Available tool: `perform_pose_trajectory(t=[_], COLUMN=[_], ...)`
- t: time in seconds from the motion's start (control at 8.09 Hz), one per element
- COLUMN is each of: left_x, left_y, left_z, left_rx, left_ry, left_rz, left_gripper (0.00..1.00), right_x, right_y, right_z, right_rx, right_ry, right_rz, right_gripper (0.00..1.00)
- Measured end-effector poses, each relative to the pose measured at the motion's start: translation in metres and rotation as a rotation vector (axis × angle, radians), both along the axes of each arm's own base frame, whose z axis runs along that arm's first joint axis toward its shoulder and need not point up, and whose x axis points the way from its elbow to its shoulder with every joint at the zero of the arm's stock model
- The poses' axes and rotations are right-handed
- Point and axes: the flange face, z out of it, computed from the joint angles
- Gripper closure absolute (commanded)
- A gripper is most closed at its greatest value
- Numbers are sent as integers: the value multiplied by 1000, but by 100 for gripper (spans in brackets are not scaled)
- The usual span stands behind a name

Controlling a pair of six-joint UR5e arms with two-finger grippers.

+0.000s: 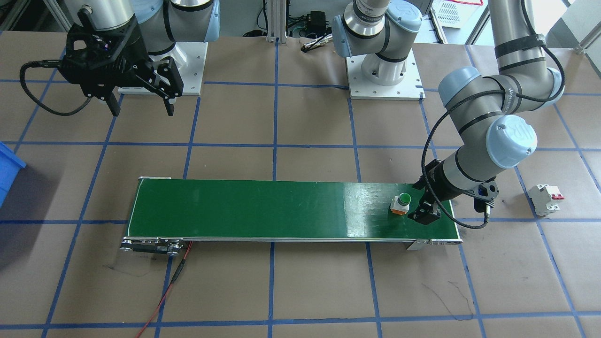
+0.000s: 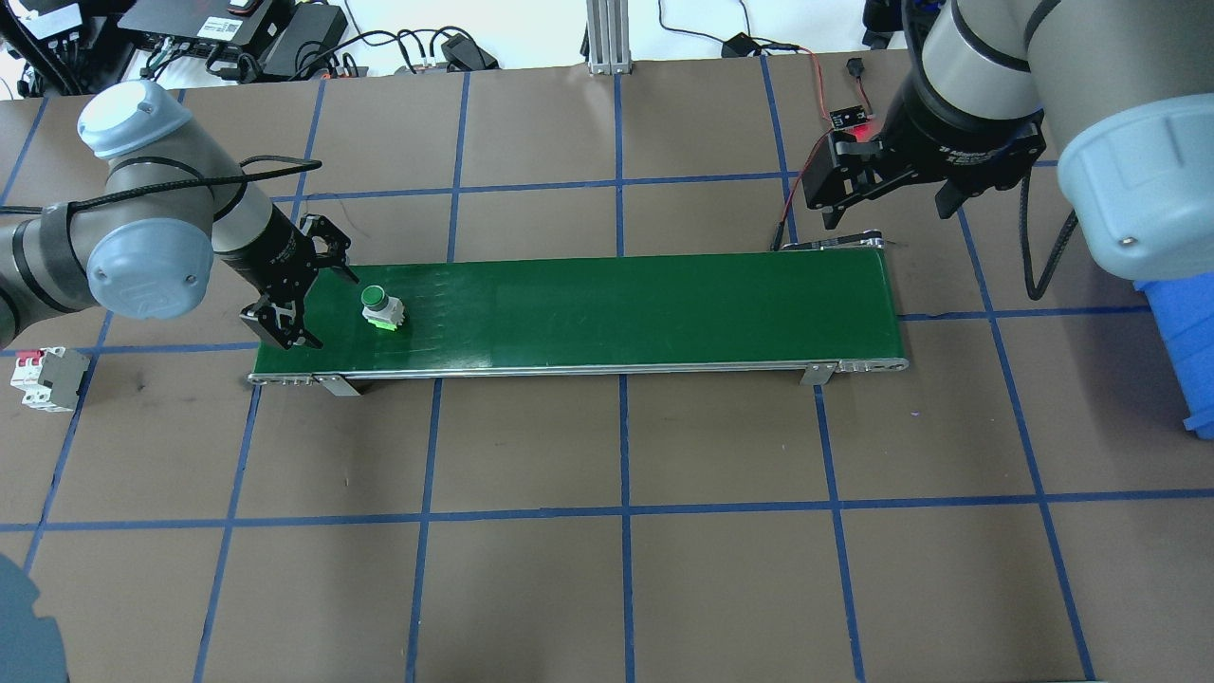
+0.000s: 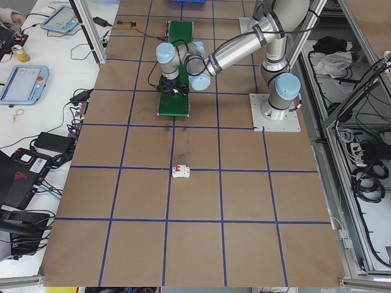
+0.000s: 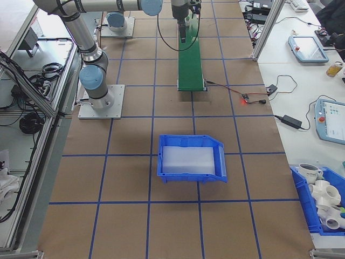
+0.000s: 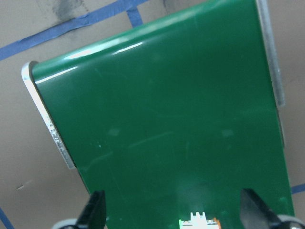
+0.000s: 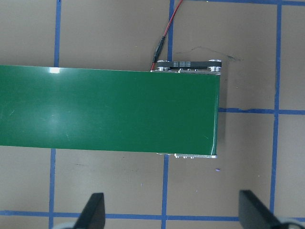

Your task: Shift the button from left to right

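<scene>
1. The button (image 2: 380, 308) is standing upright on the green conveyor belt (image 2: 616, 308), near the belt's end on my left side, green cap up and orange base on the belt.
2. My left gripper (image 2: 302, 289) is hanging low just beside the button, not touching it, with its fingers (image 2: 282, 325) spread apart and nothing between them.
3. In the left wrist view, the belt is filling most of the picture, glossy, with only the button's base peeking in at the bottom edge.
4. My right gripper (image 2: 887, 190) is hovering above the belt's far end on my right, fingers apart and empty.
5. The belt is lying on a brown tabletop (image 2: 616, 531) gridded with blue tape.
6. A white circuit breaker (image 2: 43, 378) is sitting on the tabletop off the belt's left end, well apart from it.
7. A blue bin (image 4: 191, 157) is resting beyond the belt's right end.
</scene>
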Motion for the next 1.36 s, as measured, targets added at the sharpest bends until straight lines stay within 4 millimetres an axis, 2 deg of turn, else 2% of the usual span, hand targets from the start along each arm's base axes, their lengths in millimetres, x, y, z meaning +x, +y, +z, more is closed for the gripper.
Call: perform_pose_trajectory(t=[0.25,0.37,0.49,0.74,0.87,1.11,1.36], left_x=[2,9,15,19,12,-16,-60], left_y=[1,3,4,12,21,40,65], left_z=[7,13,29,94,125,182,235], left_rx=[-8,-6,-18,-94,-111,-147,-177], left_ry=[-26,-93,-184,-286,-300,-311,-278], left_rz=[-8,-40,-161,-409,-486,-724,-873], left_gripper=[0,0,0,0,0,0,0], right_x=[0,0,0,0,1,0,0], right_y=[0,0,-2,-10,-19,-36,-53], right_z=[-1,-2,-5,-22,-39,-68,-89], right_rx=[1,4,11,45,76,119,123], right_ry=[0,0,1,4,6,8,9], right_rz=[0,-1,-1,0,0,-2,-3], right_gripper=[0,0,1,8,8,8,9])
